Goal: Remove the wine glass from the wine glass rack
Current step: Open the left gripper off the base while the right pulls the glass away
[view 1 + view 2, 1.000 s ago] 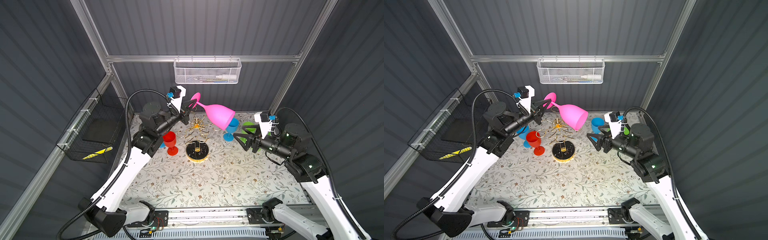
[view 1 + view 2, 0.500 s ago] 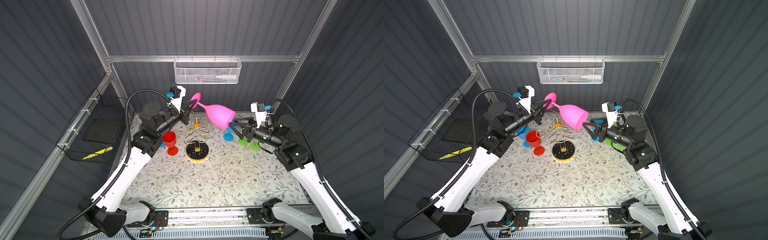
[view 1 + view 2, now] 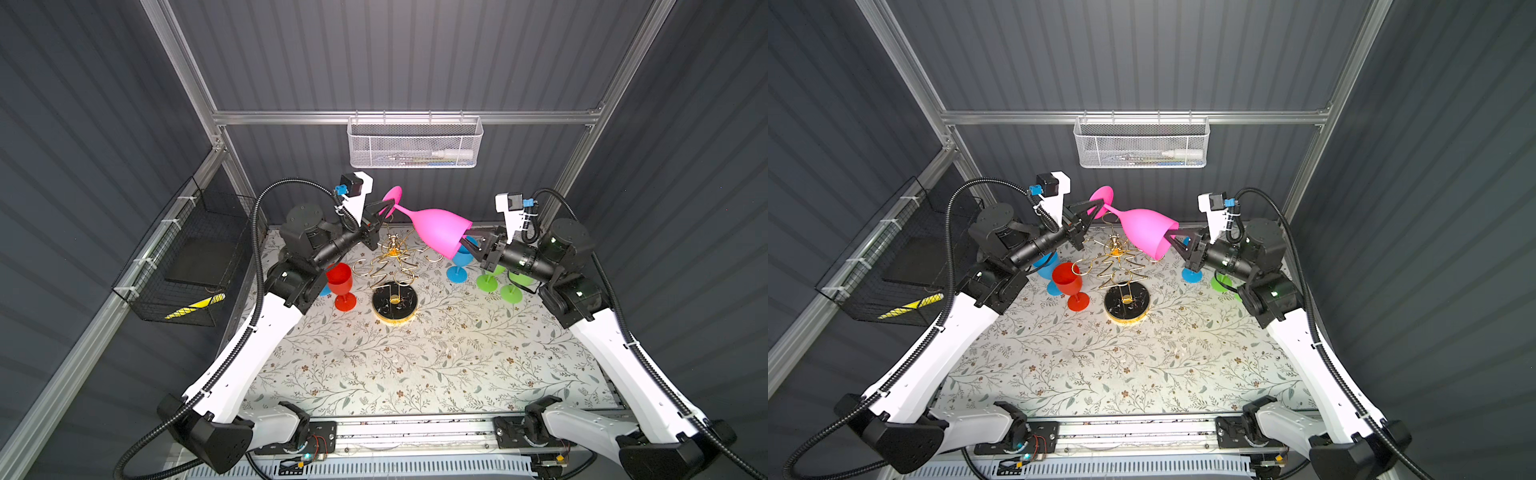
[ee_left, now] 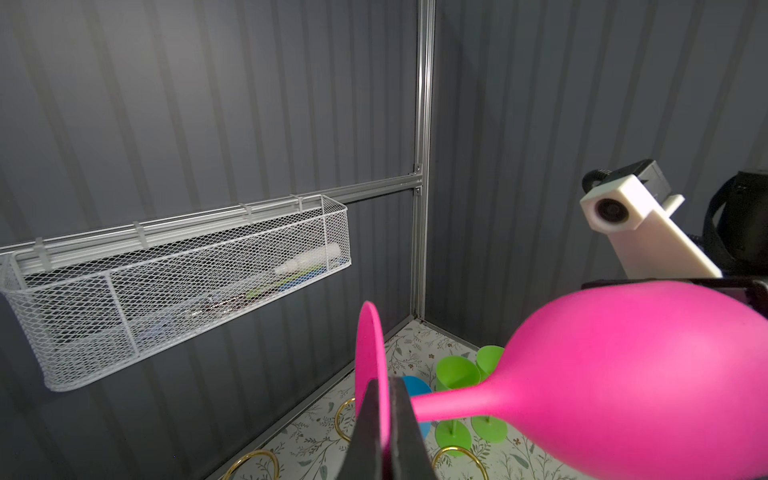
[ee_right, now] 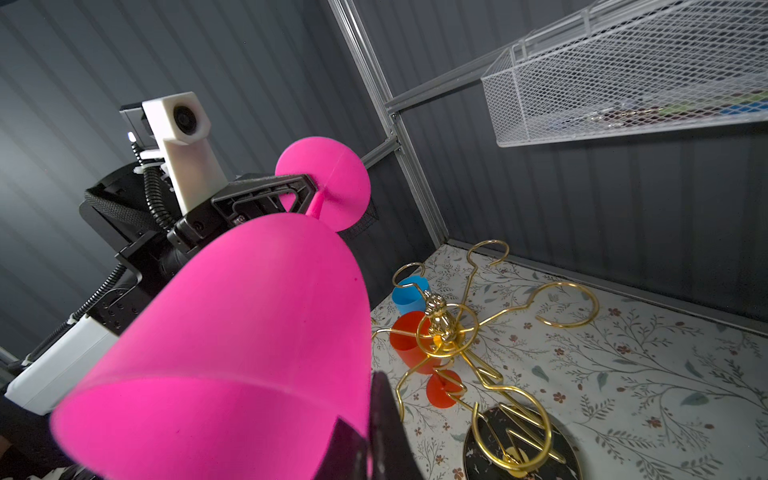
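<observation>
Pink wine glass (image 3: 440, 235): matte, tulip bowl, thin stem, flat round foot (image 3: 392, 195). It is in the air, lying nearly level, with the foot toward the back left and the mouth toward the right and slightly down. It sits above the top of the wine glass rack (image 3: 392, 266) and apart from its wire (the right wrist view shows the gold arms and ring loops below and beyond the bowl). Left tool (image 4: 386, 388) is pressed together on the edge of the foot, one finger on each face of the disc. Right tool (image 3: 1173, 239) pinches the bowl's rim, one finger inside the mouth and one outside. Rack: gold spiral arms on a round black marbled base (image 3: 395, 305) with a gold rim, standing toward the back of the table. A red wine glass (image 3: 340, 282) stands upright just left of the base. A blue wine glass (image 3: 457, 274) stands to the right, below the pink mouth, with green wine glasses (image 3: 488, 283) further right under the right arm. Edges: the ribbed back wall is close behind the foot, a white mesh basket (image 3: 413, 143) hangs on the rail above, and a black wire basket (image 3: 187, 257) hangs on the left wall. The floral table (image 3: 415, 365) lies open from the rack's base to the front rail, between the two arms.
</observation>
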Controlling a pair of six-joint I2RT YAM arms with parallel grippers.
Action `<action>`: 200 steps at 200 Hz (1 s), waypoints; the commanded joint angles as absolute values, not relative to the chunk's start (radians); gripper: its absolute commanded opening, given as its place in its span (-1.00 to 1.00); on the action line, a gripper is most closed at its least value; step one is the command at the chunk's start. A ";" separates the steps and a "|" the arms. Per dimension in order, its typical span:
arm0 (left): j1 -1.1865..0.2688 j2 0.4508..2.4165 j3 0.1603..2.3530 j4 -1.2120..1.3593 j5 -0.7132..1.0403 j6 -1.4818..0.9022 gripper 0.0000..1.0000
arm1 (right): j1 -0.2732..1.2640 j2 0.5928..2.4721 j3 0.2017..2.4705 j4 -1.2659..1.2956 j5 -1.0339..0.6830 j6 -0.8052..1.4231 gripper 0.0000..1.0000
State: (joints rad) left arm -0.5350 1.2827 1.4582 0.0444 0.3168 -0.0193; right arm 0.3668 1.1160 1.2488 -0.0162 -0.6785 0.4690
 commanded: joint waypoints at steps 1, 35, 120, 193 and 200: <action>-0.538 1.283 1.458 0.052 0.337 -0.015 -1.00 | 0.365 1.096 1.271 -0.011 -0.644 0.471 -1.00; -0.538 1.249 1.424 0.091 0.227 -0.007 0.16 | 0.356 1.037 1.296 -0.092 -0.525 0.437 -1.00; -0.537 1.044 1.203 0.258 -0.209 0.150 1.00 | 0.331 0.913 1.536 -0.723 -0.044 0.173 -1.00; -0.529 0.941 1.053 0.281 -0.462 0.208 0.99 | 0.331 0.960 1.683 -1.284 0.137 0.169 -1.00; -0.524 0.935 1.048 0.282 -0.474 0.208 0.99 | 0.331 0.974 1.677 -1.299 0.136 0.174 -1.00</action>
State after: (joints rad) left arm -0.5354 0.9623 1.0729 0.2504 -0.3626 0.1787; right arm 0.3340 0.9321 1.6806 -1.1091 0.0723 0.1749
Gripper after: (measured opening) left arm 0.997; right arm 0.047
